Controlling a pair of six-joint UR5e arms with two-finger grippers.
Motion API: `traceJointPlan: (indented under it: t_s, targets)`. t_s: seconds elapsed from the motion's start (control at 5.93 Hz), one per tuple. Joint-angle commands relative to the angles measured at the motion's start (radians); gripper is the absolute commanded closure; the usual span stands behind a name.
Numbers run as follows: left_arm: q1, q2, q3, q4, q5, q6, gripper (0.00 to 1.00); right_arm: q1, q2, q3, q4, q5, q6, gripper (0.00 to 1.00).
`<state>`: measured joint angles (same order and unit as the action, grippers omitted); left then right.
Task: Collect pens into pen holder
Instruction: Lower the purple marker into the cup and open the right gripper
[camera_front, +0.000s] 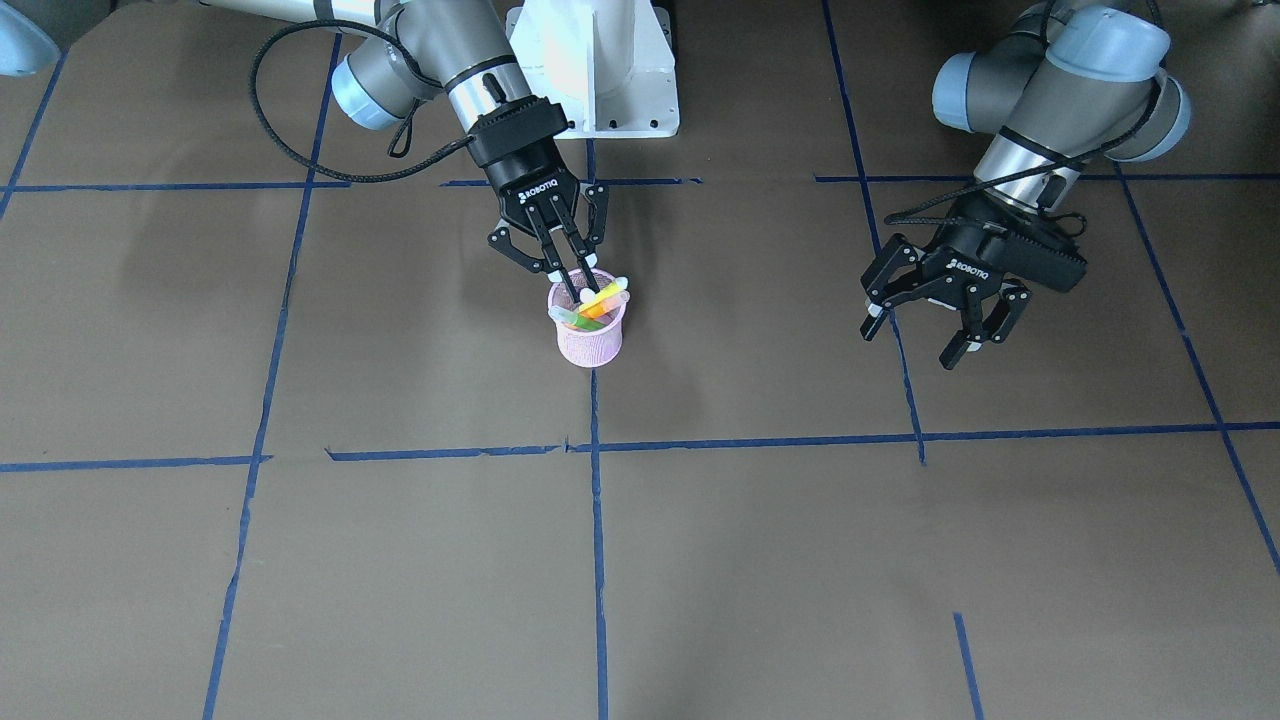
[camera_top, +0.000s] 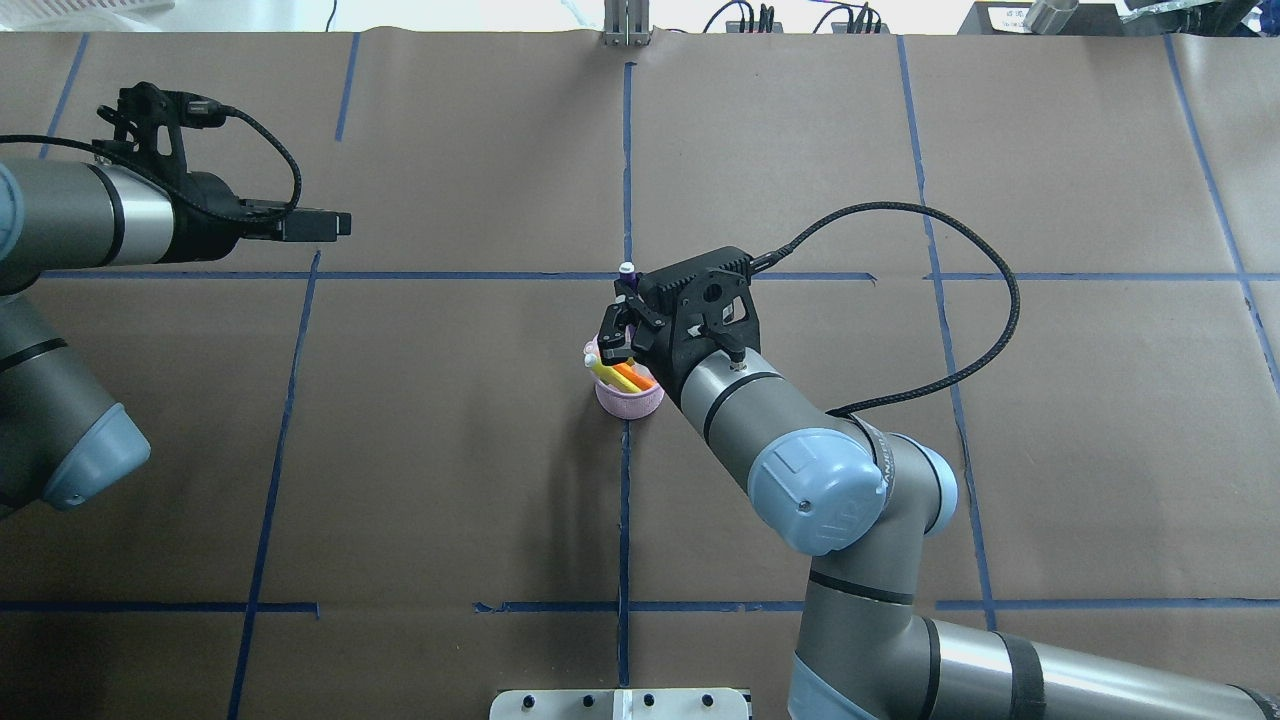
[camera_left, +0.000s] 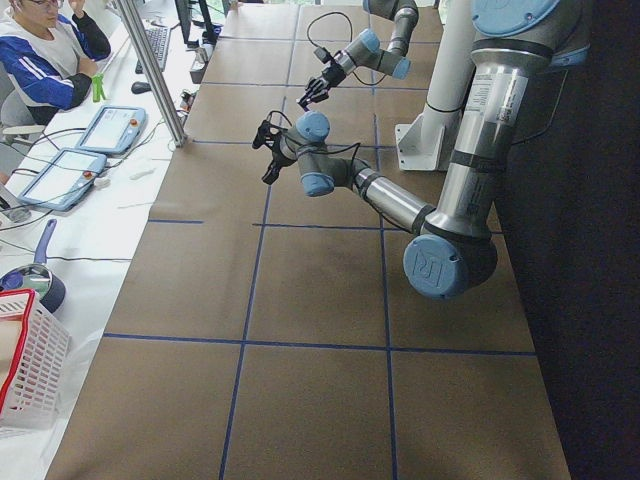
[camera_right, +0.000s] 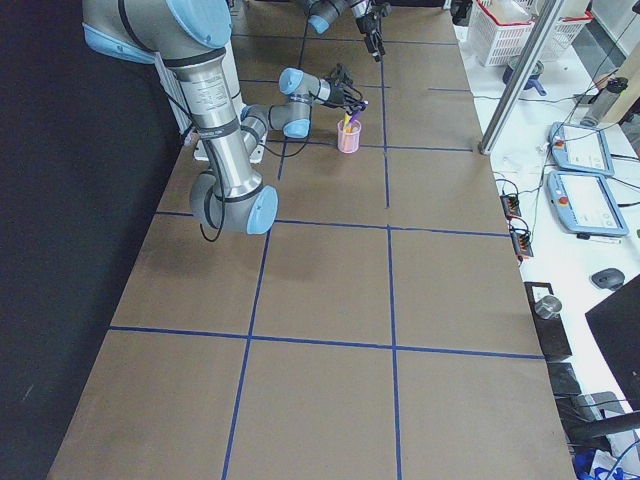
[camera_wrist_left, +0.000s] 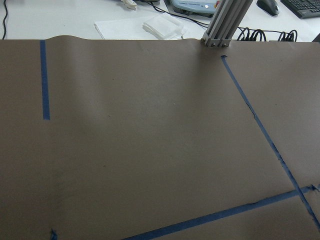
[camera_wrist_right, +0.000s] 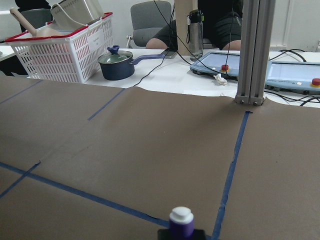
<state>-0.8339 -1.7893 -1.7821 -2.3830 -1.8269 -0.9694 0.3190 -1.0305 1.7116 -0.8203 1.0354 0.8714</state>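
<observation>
Pen drop coming: right fingers (camera_front: 556, 250) clamp the slim purple pen (camera_wrist_right: 181, 226) over the pink wire-mesh cup (camera_front: 590, 345); lower straight, clear of the leaning orange pen (camera_front: 603, 300). Left fingers (camera_front: 885, 290) gape.

4 pens (camera_front: 604, 299) (camera_front: 588, 322) (camera_top: 623, 285), 1 pen holder (camera_front: 590, 346), 2 pincers (camera_front: 911, 343) (camera_front: 579, 286)

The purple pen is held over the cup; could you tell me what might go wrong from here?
The right gripper is shut on the purple pen at the pink cup's mouth. The other pens lean across the opening, so this one may jam on them or slip outside. Pushing down could tip the cup.
</observation>
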Motion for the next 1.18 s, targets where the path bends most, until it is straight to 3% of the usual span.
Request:
traceJointPlan:
  t_s: [0.0,0.17,0.34,0.51,0.84,1.01]
  targets:
    - [0.001,-0.001,0.003,-0.001,0.0,0.0,0.0,-0.011,-0.002,-0.021,0.001,0.0,0.0,0.99]
    - [0.001,-0.001,0.004,-0.001,0.0,0.0,0.0,-0.018,-0.003,-0.023,0.0,-0.001,0.0,0.95]
    - [0.002,-0.001,0.006,-0.001,0.0,0.0,0.0,-0.026,0.003,-0.024,0.007,-0.006,0.006,0.03]
    - [0.002,-0.002,0.006,-0.001,0.0,0.0,0.0,-0.04,0.0,-0.033,0.06,-0.046,0.006,0.0]
    - [0.002,-0.001,0.006,0.001,-0.002,0.001,0.0,-0.026,0.003,-0.021,0.059,-0.02,-0.009,0.0]
    - [-0.001,-0.001,0.006,0.004,-0.015,0.005,0.0,0.033,0.001,0.024,0.017,0.133,-0.017,0.0]
